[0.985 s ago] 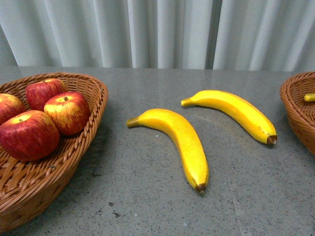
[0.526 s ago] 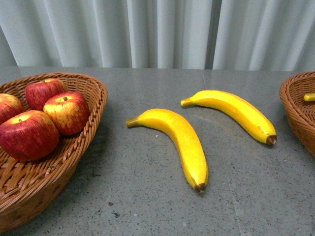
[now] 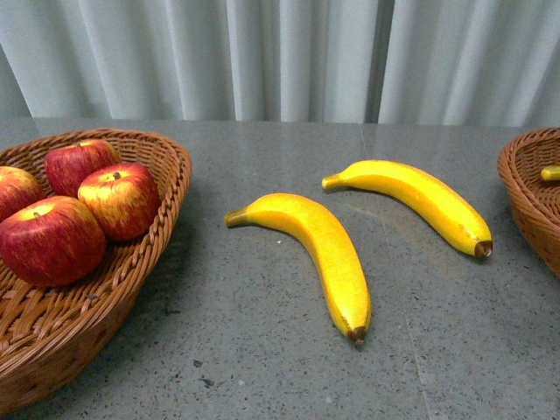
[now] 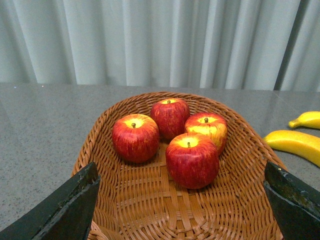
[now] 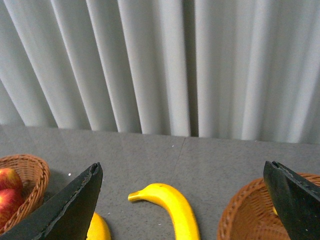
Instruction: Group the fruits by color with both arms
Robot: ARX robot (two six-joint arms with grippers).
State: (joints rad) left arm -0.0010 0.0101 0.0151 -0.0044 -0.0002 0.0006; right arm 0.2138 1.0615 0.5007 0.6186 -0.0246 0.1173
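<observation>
Front view: where does the fruit lie? (Desk)

Four apples point(image 3: 118, 199) sit bunched in the left basket point(image 3: 166, 188), the reds gathered in one place. Two bananas lie loose on the tabletop point(image 3: 262, 350) between the baskets. The near banana point(image 3: 319, 254) is mid-table. The far banana point(image 3: 411, 201) lies just beyond it, not touching, closer to the right basket point(image 3: 525, 188). A yellow tip point(image 3: 549, 173) shows inside that basket at the frame edge, probably another banana. (Photographer)

And the arms? (Desk)

Neither shows from the front. The wrist views have the left tool point(image 4: 180, 172) spread wide and empty, looking down into the apple basket. The right tool point(image 5: 182, 166) is just as wide and empty, raised over the tabletop with the far banana ahead of it. (Photographer)

Why posed like that? (Desk)

My reading: the red side looks finished and only yellow remains. The right arm faces the banana nearest its own basket, jaws parted for a grasp across the fruit's middle. The near banana lies between the arms, so either could take it. (Photographer)
</observation>
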